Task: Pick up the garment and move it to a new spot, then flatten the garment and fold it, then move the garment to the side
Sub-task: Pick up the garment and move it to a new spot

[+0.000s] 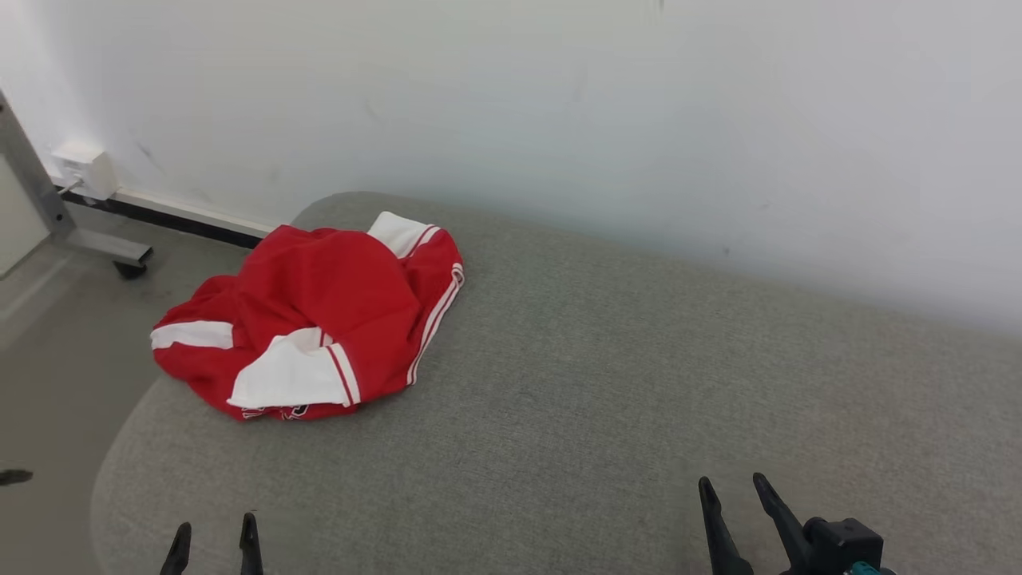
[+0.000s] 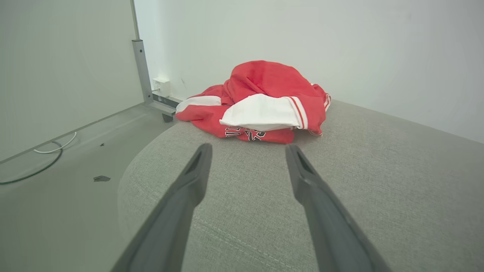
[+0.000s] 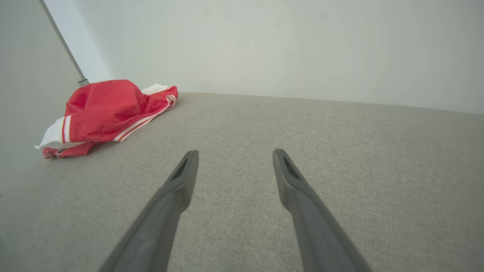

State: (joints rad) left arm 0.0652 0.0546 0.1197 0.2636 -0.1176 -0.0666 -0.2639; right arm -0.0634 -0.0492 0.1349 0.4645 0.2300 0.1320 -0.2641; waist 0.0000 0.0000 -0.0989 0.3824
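The only writing I could find was on the garment (image 1: 319,319) itself: a strip of dark lettering outlined in white along its near hem, showing in the left wrist view just under a white panel (too crumpled and tucked under for me to read, though the last marks looked like numerals). The garment was red with white panels and thin white-and-red striped trim. It lay in a loose heap at the far left corner of the grey upholstered cushion (image 1: 599,399), with its left part drooping over the rounded edge toward the floor.

The left gripper (image 1: 214,527) hung at the near edge of the cushion, its two dark fingers spread wide and holding nothing. The heap sat straight beyond its fingertips, farther off and apart from them, not touching. The right gripper (image 1: 731,481) was over the near right of the cushion, fingers likewise parted with nothing between them, and the garment lay well away to its far left.

Behind the cushion stood a pale wall (image 1: 639,120). On the floor to the left were a metal frame leg on a caster (image 1: 120,255), a small white socket box (image 1: 84,169) and a looping cable (image 2: 49,149).
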